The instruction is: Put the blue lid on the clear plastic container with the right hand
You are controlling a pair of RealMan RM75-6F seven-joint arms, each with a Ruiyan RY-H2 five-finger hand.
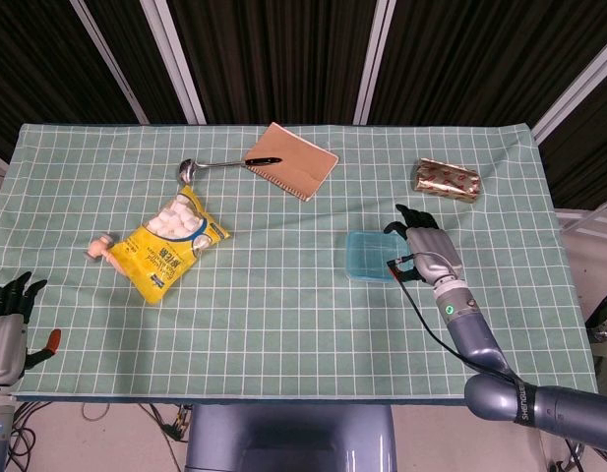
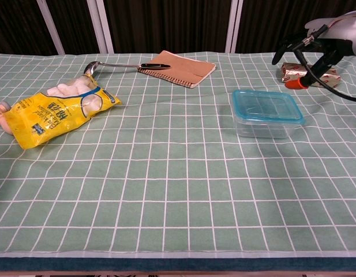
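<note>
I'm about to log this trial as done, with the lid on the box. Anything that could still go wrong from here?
The blue lid lies on the clear plastic container, but whether it is pressed shut cannot be told. The right robot hand hangs above it with a cable looping near the gold packet, which could snag.

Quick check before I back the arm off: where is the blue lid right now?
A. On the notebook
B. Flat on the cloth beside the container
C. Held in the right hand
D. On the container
D. The lid sits on top of the container, while the right hand is raised clear of it and holds nothing.
</note>
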